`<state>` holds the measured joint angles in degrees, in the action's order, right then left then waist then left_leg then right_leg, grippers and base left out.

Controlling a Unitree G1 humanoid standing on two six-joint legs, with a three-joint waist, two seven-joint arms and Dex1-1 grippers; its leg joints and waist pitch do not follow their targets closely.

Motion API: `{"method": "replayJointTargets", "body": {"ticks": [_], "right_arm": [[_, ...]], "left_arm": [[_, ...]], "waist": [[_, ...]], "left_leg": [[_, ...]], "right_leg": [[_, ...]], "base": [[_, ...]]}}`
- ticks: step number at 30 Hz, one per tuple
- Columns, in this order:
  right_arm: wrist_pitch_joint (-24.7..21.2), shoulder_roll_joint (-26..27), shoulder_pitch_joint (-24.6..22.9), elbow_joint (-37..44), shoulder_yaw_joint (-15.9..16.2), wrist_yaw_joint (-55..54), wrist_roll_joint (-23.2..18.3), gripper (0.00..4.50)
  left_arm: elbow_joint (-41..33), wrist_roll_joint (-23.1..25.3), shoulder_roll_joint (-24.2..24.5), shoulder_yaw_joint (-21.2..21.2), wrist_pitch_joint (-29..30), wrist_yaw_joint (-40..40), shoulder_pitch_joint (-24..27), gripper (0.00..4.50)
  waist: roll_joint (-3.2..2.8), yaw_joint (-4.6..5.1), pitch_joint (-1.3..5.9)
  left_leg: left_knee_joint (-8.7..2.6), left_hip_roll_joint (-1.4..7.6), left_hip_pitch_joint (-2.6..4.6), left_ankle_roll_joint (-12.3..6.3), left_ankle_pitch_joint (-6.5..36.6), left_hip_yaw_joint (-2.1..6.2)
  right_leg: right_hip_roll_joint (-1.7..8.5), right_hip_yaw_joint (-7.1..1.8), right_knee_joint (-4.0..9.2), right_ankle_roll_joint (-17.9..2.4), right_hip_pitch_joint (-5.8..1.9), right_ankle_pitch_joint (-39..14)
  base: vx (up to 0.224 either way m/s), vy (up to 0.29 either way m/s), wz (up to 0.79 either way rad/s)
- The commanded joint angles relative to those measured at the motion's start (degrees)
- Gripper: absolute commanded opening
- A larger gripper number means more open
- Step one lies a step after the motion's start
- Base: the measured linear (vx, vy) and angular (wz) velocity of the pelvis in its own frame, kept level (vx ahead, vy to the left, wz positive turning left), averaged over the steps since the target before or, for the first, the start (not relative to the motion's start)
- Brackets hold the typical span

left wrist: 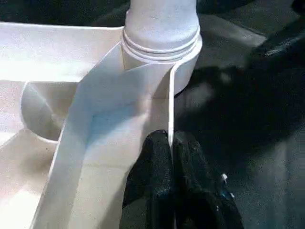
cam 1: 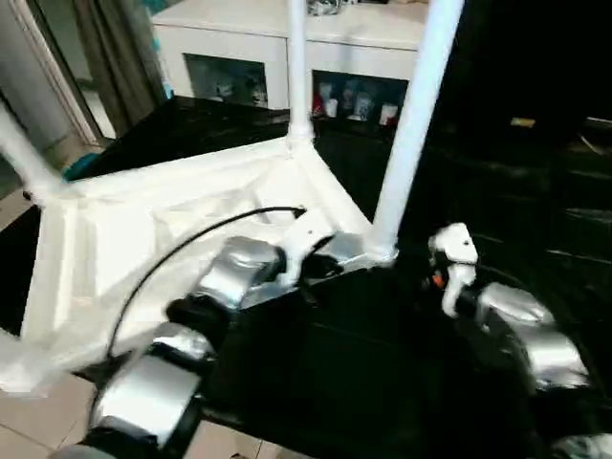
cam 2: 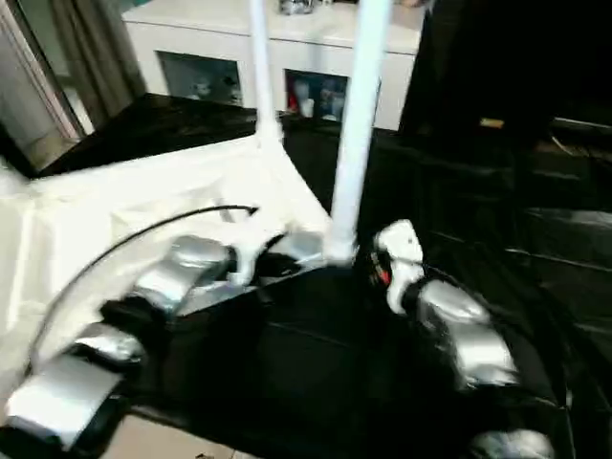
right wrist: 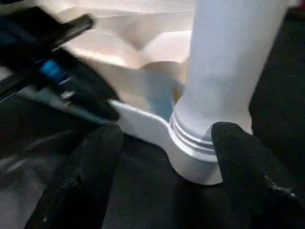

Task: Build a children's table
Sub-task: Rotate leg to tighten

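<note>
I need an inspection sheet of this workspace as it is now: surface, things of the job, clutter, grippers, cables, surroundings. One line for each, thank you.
Surface: dark glossy surface under the work; pale tiled floor beside it.
Job's things: white table top lies underside up; near leg stands in its corner socket; far leg stands at the back corner.
Clutter: nothing seen.
Grippers: left gripper shut on the table top's thin rim; right gripper open, one finger each side of the near socket, not touching.
Cables: black cable arches over the left forearm.
Surroundings: white cabinet with glass doors behind; curtain at the left.
</note>
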<state>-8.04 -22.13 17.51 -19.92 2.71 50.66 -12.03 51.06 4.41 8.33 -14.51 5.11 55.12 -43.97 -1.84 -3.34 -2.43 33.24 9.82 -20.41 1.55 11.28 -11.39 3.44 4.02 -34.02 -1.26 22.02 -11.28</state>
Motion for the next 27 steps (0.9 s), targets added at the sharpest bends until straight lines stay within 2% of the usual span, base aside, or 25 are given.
{"method": "replayJointTargets", "body": {"ticks": [1,3,4,6,8,10,15,21,25,27], "right_arm": [[-0.2,-1.0,-0.3,1.9,1.9,3.9,-0.8,3.18],[-0.1,-2.1,-0.5,2.2,1.8,5.8,-1.2,3.18],[-0.2,-2.8,-0.8,2.6,1.9,6.9,-1.5,3.18],[-0.3,-3.4,-0.9,3.0,2.1,7.8,-1.5,3.18],[-0.2,-4.3,-1.2,3.4,2.7,9.0,-1.2,3.18],[-0.5,-4.7,-1.3,3.8,2.9,10.1,-1.7,3.18],[-2.0,-5.0,-1.9,5.4,3.5,13.2,-3.3,3.18],[-2.4,-5.0,-1.7,5.3,4.0,14.1,-3.6,2.59],[-2.7,-5.1,-1.9,5.6,3.9,14.7,-3.9,2.43],[-2.9,-5.0,-2.0,5.5,3.8,14.5,-4.0,2.26]], "left_arm": [[-2.3,-1.9,0.3,-1.9,-1.0,7.5,2.1,0.00],[-5.3,-3.5,1.8,-2.6,-0.6,13.0,3.6,0.00],[-7.6,-4.3,3.1,-3.5,0.7,16.3,4.7,0.00],[-9.2,-4.7,4.0,-4.1,1.2,18.4,5.4,0.00],[-10.8,-4.9,5.0,-4.8,2.1,20.7,6.4,0.00],[-11.9,-5.0,5.6,-5.0,2.6,22.3,7.1,0.00],[-15.4,-5.6,6.5,-5.3,4.5,23.6,8.6,0.00],[-16.7,-5.6,6.8,-5.3,5.4,24.0,9.0,0.00],[-17.8,-5.7,7.1,-5.4,6.2,24.1,9.6,0.00],[-17.9,-5.8,7.0,-5.2,6.4,23.7,9.7,0.00]], "waist": [[1.03,-0.64,2.91],[0.79,-0.80,2.97],[0.96,-0.77,2.99],[0.78,-0.94,2.99],[0.57,-1.61,2.94],[0.60,-2.41,2.82],[0.72,-2.76,2.82],[0.80,-2.85,2.91],[0.92,-2.87,2.96],[0.79,-2.86,2.98]], "left_leg": [[-3.40,3.90,-0.25,-6.28,8.6,2.09],[-3.39,4.13,-0.05,-6.01,8.4,2.00],[-3.39,4.15,-0.12,-6.00,8.2,1.99],[-3.42,4.32,0.08,-5.98,7.7,1.88],[-3.32,4.41,0.38,-5.59,8.4,1.65],[-3.47,4.53,0.62,-4.82,9.5,1.59],[-3.63,4.57,0.33,-4.09,9.4,1.82],[-3.44,4.31,0.23,-4.33,8.3,1.79],[-3.41,4.28,0.28,-4.38,8.1,1.77],[-3.38,4.27,0.24,-4.46,7.8,1.80]], "right_leg": [[5.93,-3.07,4.67,-12.4,-2.84,-11.8],[5.95,-3.10,4.36,-13.4,-2.68,-10.2],[5.87,-3.08,4.24,-13.6,-2.72,-9.5],[5.83,-3.13,4.02,-14.3,-2.44,-8.1],[5.91,-3.22,4.09,-14.6,-2.20,-8.7],[5.90,-3.34,4.18,-14.0,-2.05,-10.4],[6.12,-3.37,4.05,-13.1,-2.32,-11.0],[5.98,-3.27,4.09,-12.4,-2.28,-11.2],[5.97,-3.26,4.04,-12.4,-2.27,-10.9],[5.97,-3.26,3.98,-12.4,-2.29,-10.6]], "base": [[0.000,0.000,0.00],[0.000,0.000,0.00],[0.000,0.000,0.00],[0.000,0.000,0.00],[0.000,0.000,0.00],[0.000,0.000,0.00],[0.000,0.000,0.00],[0.000,0.000,0.00],[0.000,0.000,0.00],[0.000,0.000,0.00]]}}
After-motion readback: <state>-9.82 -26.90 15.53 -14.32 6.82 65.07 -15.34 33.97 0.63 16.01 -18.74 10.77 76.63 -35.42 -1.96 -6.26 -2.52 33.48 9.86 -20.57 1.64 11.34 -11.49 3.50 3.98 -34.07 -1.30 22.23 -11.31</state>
